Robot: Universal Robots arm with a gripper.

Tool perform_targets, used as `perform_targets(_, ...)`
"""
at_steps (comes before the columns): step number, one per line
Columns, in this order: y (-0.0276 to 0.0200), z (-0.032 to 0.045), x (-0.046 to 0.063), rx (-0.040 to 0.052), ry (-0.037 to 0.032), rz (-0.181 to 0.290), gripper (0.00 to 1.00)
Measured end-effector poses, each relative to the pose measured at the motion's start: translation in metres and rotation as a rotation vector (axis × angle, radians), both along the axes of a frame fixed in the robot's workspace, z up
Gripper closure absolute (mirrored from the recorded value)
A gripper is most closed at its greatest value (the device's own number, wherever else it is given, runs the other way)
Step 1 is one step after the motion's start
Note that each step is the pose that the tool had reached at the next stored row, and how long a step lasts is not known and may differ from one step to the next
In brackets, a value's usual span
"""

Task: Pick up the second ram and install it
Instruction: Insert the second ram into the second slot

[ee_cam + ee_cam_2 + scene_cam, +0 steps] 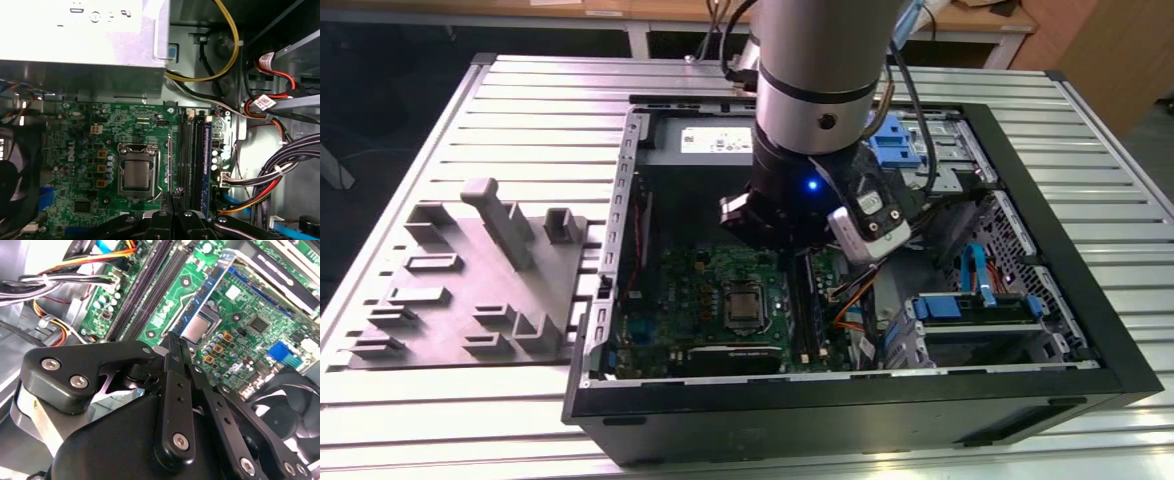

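Observation:
My gripper (173, 340) hangs low inside the open computer case (854, 387), its fingertips closed on the second ram. It is shut above the motherboard (90, 150), close to the near end of the long black memory slots (190, 160) beside the processor socket (137, 172). A thin dark blue strip (206, 160) stands on edge in the slot farthest from the socket. In the exterior view the arm's wrist (781, 215) covers the gripper, above the slots (811, 300).
A grey moulded fixture (467, 290) lies on the slatted table at the exterior view's left. Inside the case are the power supply (80, 30), bundled cables (280, 175), a fan (290, 400) and a drive cage (974, 310).

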State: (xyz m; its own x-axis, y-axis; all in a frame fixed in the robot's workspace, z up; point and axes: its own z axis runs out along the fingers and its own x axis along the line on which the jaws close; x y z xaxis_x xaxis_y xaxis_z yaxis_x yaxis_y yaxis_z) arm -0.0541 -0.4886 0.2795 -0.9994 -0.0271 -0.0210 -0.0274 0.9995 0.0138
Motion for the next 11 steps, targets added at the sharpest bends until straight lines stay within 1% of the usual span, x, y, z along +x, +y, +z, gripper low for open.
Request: perform_targets(11,0.0000,-0.0052,0.015,0.0003,-0.0001,0.000,0.89)
